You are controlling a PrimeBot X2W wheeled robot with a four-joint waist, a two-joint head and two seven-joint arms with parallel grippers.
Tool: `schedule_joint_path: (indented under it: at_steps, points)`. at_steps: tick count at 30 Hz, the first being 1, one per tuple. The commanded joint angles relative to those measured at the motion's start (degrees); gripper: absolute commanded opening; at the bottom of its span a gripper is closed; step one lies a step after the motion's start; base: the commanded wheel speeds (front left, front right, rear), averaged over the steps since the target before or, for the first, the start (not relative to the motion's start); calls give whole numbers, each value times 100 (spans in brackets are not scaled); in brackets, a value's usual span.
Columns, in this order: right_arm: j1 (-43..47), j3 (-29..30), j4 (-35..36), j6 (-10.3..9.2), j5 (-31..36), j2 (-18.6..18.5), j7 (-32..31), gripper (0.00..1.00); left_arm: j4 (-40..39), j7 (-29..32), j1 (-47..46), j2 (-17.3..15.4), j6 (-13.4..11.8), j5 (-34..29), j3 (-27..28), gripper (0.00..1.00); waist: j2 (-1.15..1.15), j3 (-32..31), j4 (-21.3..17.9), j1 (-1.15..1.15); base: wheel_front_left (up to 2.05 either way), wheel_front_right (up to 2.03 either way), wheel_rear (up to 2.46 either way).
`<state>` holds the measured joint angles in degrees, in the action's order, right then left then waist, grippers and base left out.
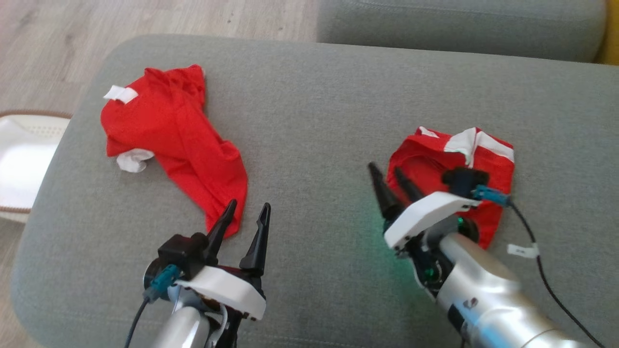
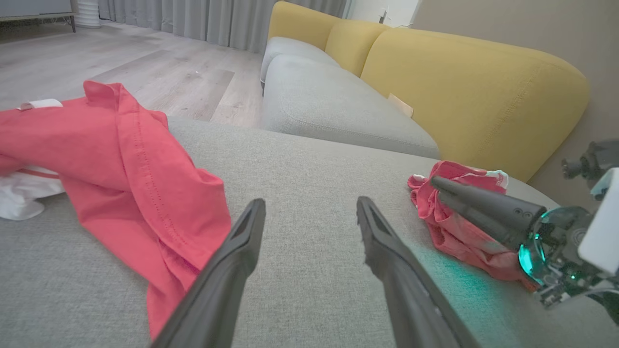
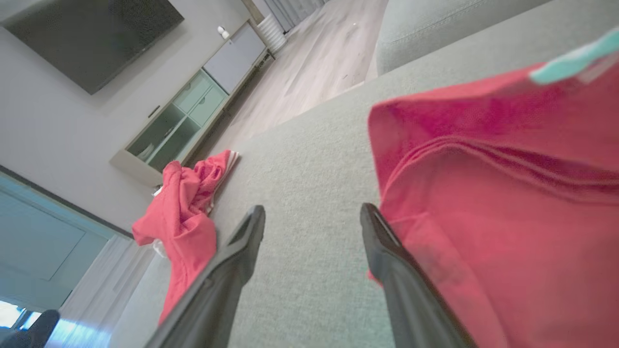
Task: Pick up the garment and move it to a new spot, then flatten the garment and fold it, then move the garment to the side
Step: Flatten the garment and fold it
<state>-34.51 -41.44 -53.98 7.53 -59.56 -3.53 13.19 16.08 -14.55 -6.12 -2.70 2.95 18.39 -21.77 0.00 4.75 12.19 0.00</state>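
Head view: the bunched-up red garment [image 1: 454,159] lies near the grey sofa cushion's [image 1: 314,121] right edge, with the right gripper [image 1: 385,169] spread at its left side. A crumpled red garment [image 1: 179,140] sits toward the left edge.

Left wrist view: the left gripper [image 2: 311,203] is spread and empty.

Right wrist view: the cloth looks light and limp, probably best pinched through the layered hem.

PLACE: a home living room | SEATING: yellow-backed sofa [image 2: 474,82] with grey seat cushions [image 2: 329,106], a broad grey upholstered footstool [image 1: 314,96] beside it | FLOOR: pale wood planks [image 2: 145,63] | WINDOW: long grey curtains [image 2: 193,19] | WALL: a mounted flat television [image 3: 92,34], with a low glass-fronted sideboard [image 3: 184,121] along the same wall
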Motion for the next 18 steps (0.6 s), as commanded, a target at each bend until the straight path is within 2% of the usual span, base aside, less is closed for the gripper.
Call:
schedule_joint_path:
  at_steps: [1, 6, 10, 13, 18]
  points:
    - [10, -213, 200, -4, -124, 65, -42, 100, -157, -45, -193, -18, -24, 11, 182, 100, 0, -46, -64, 0, 0, 0, 0]
    - [22, -687, 404, -4, -415, 65, -61, 100, -159, -45, -144, -18, -34, -17, 249, 100, 0, -174, -315, 0, 0, 0, 0]
    - [-74, -741, 415, -4, -301, 65, 94, 100, -206, -45, -113, -18, -44, -33, 349, 100, 0, -259, -592, 0, 0, 0, 0]
    - [-188, -493, 324, -4, 46, 65, 167, 100, -301, -45, -103, -18, -53, -37, 436, 100, 0, -293, -794, 0, 0, 0, 0]
    - [-69, 843, 801, -4, 1521, -197, 178, 100, -583, -45, -98, -18, -113, -28, 601, 100, 0, -327, -1093, 0, 0, 0, 0]
